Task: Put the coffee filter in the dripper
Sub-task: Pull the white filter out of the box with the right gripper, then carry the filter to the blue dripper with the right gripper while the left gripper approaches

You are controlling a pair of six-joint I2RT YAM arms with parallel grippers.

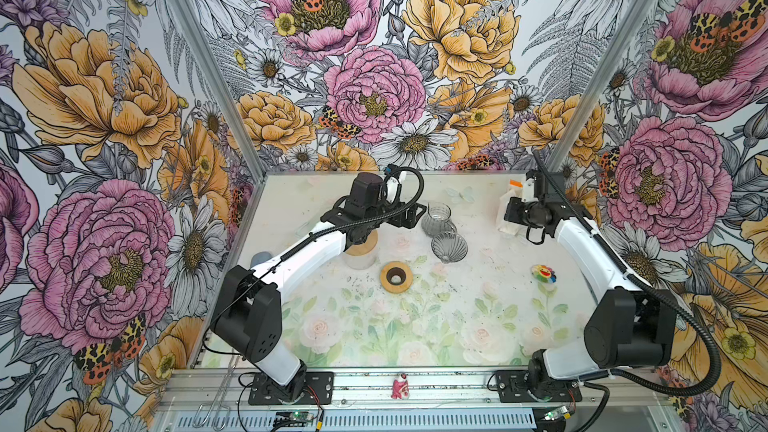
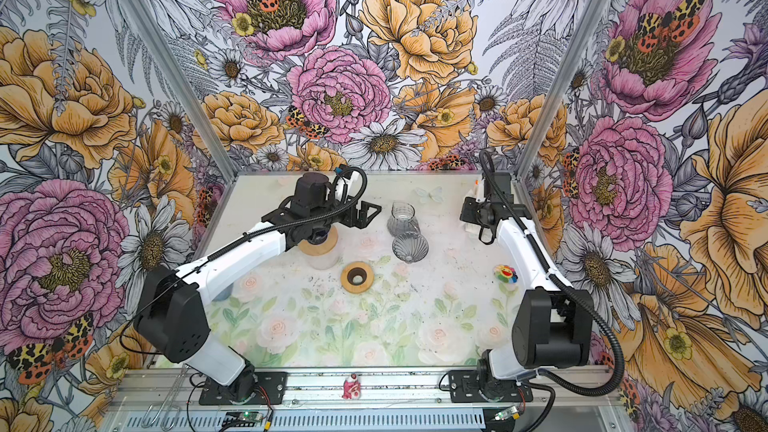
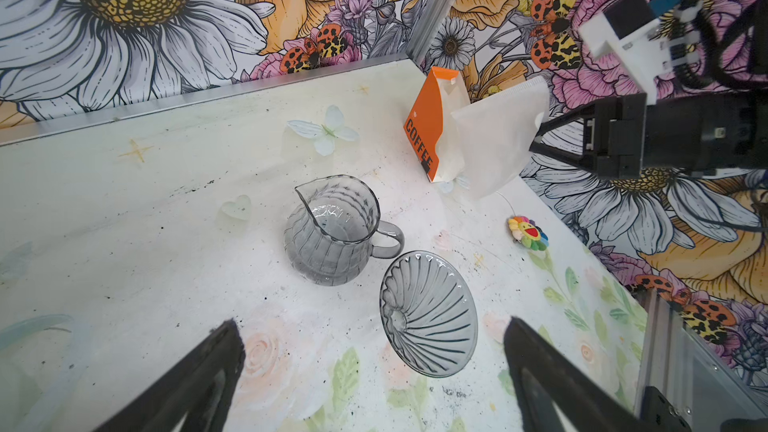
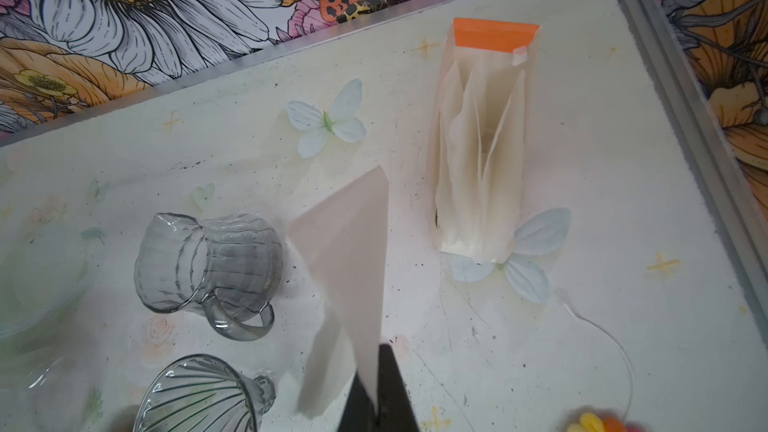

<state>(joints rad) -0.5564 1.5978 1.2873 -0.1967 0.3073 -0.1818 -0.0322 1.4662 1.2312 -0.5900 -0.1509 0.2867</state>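
Note:
The grey ribbed glass dripper (image 1: 449, 246) (image 2: 409, 246) (image 3: 428, 313) (image 4: 195, 396) lies tipped on the table just in front of a grey glass pitcher (image 1: 437, 218) (image 3: 332, 234). My right gripper (image 4: 376, 367) (image 3: 540, 135) is shut on the edge of a white paper coffee filter (image 4: 349, 251) (image 3: 498, 139), holding it in the air beside the orange-topped filter box (image 3: 432, 126) (image 4: 482, 151). To the left of the pitcher, my left gripper (image 3: 372, 326) (image 1: 415, 216) stands wide open and empty, facing the dripper.
A wooden ring (image 1: 396, 277) (image 2: 356, 277) lies mid-table. A wood-lidded jar (image 1: 361, 249) stands under the left arm. A rainbow flower toy (image 1: 543, 274) (image 3: 528, 233) lies near the right arm. A pink figurine (image 1: 400, 386) stands on the front rail.

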